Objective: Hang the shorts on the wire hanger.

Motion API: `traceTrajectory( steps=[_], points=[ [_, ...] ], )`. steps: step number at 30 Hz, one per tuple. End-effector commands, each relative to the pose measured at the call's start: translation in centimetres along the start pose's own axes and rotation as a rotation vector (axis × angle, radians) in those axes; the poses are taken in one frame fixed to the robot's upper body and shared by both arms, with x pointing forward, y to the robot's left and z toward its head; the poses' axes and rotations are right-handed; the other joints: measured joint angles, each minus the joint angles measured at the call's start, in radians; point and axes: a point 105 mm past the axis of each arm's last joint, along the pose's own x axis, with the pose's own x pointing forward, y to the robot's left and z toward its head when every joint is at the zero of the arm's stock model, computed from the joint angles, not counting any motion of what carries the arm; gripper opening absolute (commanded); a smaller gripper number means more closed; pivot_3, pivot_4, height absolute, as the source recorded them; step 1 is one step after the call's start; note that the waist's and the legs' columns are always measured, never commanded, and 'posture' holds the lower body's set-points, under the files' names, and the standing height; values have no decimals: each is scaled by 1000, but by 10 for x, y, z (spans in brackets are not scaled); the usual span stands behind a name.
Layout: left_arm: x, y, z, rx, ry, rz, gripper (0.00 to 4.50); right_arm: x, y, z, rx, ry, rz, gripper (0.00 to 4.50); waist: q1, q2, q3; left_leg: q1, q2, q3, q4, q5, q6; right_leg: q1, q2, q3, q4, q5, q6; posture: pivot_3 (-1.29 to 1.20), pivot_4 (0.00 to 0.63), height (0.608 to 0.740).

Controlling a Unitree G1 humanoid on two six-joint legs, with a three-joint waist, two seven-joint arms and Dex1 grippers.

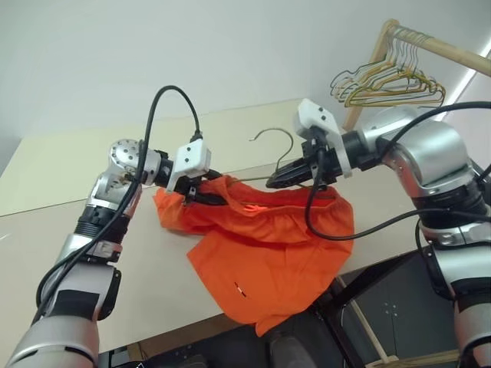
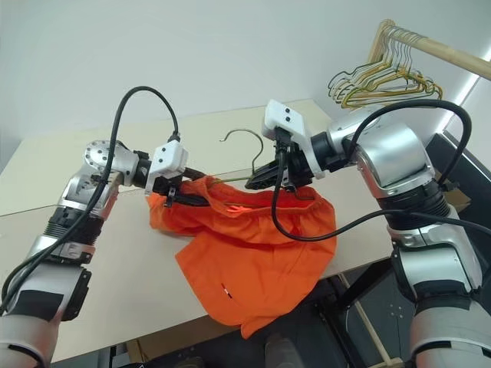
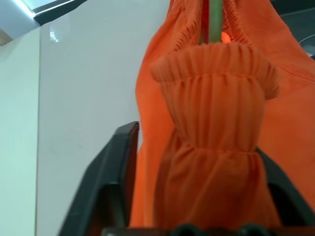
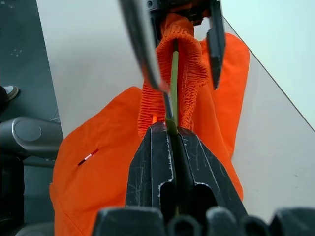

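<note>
Right gripper (image 4: 170, 142): one, fingers fully closed on the wire hanger (image 1: 278, 138), held above the table (image 1: 46, 230).
Left gripper (image 3: 197, 162): one, partly open, the gathered waistband of the shorts (image 1: 268, 245) bunched between its fingers.
Shorts: one pair, orange, waistband threaded over the hanger wire, legs draped past the table edge.
Spare hangers (image 1: 391, 80): one bunch on a wooden rail (image 1: 437, 46), count unclear.

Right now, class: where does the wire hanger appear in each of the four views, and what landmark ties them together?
Left eye: wire hanger, hook above the shorts, centre.
Right eye: same hook, left of the right gripper.
Left wrist: a thin wire running into the waistband.
Right wrist: a thin wire rising from the shut fingers into the waistband.
Shared landmark: the gathered orange waistband.
</note>
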Motion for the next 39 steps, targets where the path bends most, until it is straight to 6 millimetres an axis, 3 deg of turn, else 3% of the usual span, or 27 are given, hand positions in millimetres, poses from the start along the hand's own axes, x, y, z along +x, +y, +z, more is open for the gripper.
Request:
traceTrajectory(
  steps=[1,4,6,9,13,16,20,25,28,37,39],
  points=[
    [-7,7,16,46,-28,7,1077,-14,2,19,-51,-44,-20,0,-2,0,0,0,0,0,0,0,0,0,0,0,0,0,0,-201,0,740],
    [-7,6,16,43,-30,2,47,-14,2,19,-59,-48,-26,0,-2,0,0,0,0,0,0,0,0,0,0,0,0,0,0,-205,0,740],
    [-7,6,16,37,-37,5,47,-14,1,17,-77,-49,-43,0,-2,0,0,0,0,0,0,0,0,0,0,0,0,0,0,-205,0,740],
    [-6,8,16,16,-44,30,0,-16,-5,9,-66,-19,-101,811,-3,0,0,0,0,0,0,0,0,0,0,0,0,0,0,-205,0,740],
    [-7,7,14,2,-41,39,0,-36,-10,10,-37,-53,-171,2178,-1,0,0,0,0,0,0,0,0,0,-1,0,0,0,0,-205,0,740],
    [-10,7,11,-19,-41,50,0,-69,-8,18,-20,-124,-247,3177,2,0,0,-1,0,0,0,0,0,0,-1,0,0,0,0,-206,0,740],
    [-11,6,10,-22,-37,54,0,-93,1,0,-9,-92,-298,4456,5,0,0,-1,0,1,0,0,0,0,-1,0,-1,0,0,-206,0,740],
    [-10,8,12,-16,-43,65,0,-97,7,-47,-42,103,-339,4456,3,0,0,1,0,2,0,0,0,1,-1,1,-3,0,1,-199,0,740],
    [-11,8,13,-14,-45,64,0,-90,6,-65,-51,173,-344,4456,0,1,0,1,0,4,0,0,1,0,0,2,-3,-1,1,-199,0,740],
    [-13,8,14,-7,-44,64,0,-51,-15,-88,-29,231,-304,4456,2,1,0,1,0,3,0,0,1,1,-1,2,-3,-1,1,-189,0,740],
    [-13,8,15,-5,-45,64,0,-44,-17,-90,-29,237,-277,3911,2,1,0,1,0,3,0,0,1,1,-1,2,-3,-1,1,-184,0,740]
  ],
)
